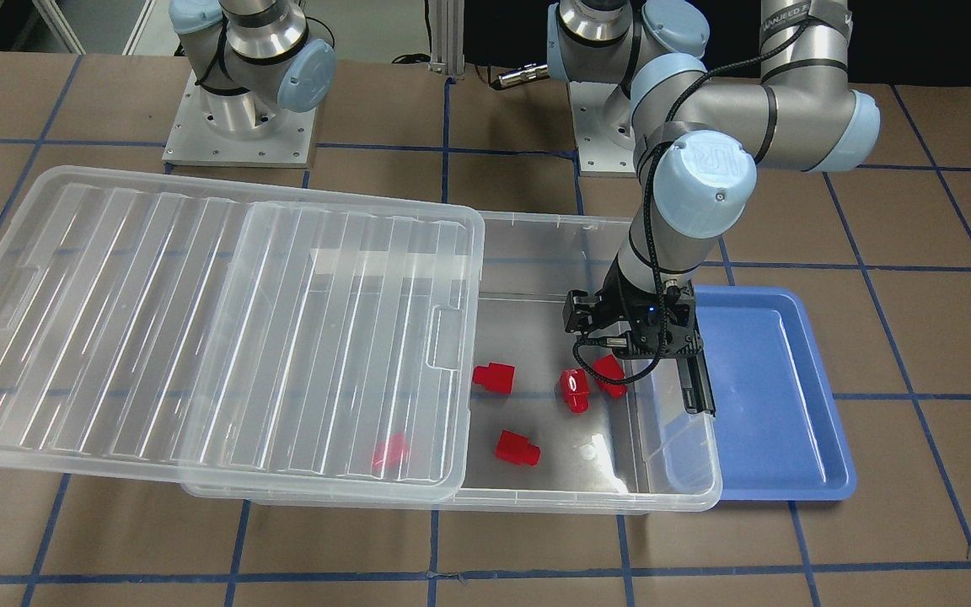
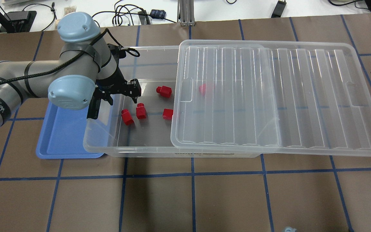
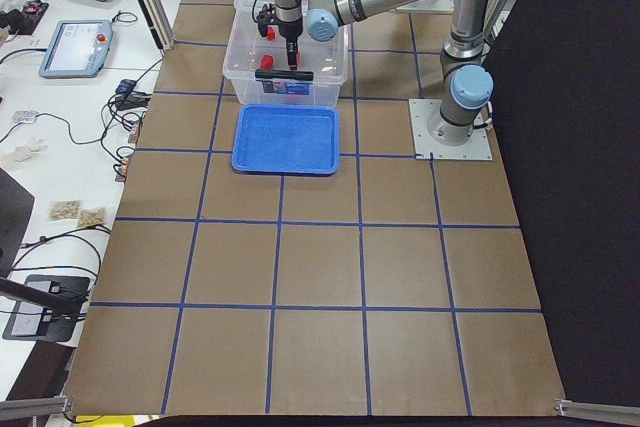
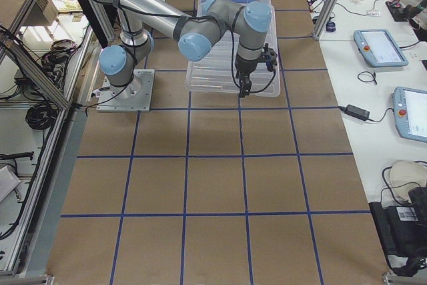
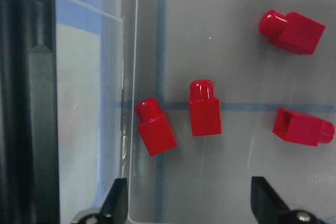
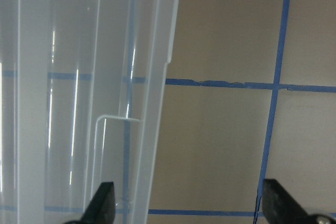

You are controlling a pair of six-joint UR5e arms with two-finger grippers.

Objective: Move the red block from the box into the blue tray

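Several red blocks lie on the floor of the clear box (image 2: 140, 150), at its open end: two close together (image 2: 128, 116) (image 2: 141, 111), two more (image 2: 163, 91) (image 2: 168, 114), and one under the lid (image 2: 206, 87). My left gripper (image 5: 189, 203) is open and empty. It hangs over the close pair (image 5: 155, 134) (image 5: 205, 108), inside the box's open end (image 1: 620, 346). The blue tray (image 2: 63, 141) lies beside that end of the box and is empty. My right gripper (image 6: 189, 203) is open and empty, over the lid's far edge.
The ribbed lid (image 2: 269, 96) is slid sideways, covering most of the box and overhanging it towards my right arm. A black latch bar (image 1: 696, 384) stands at the box's end wall, between my left gripper and the tray. Brown table with blue tape lines surrounds everything.
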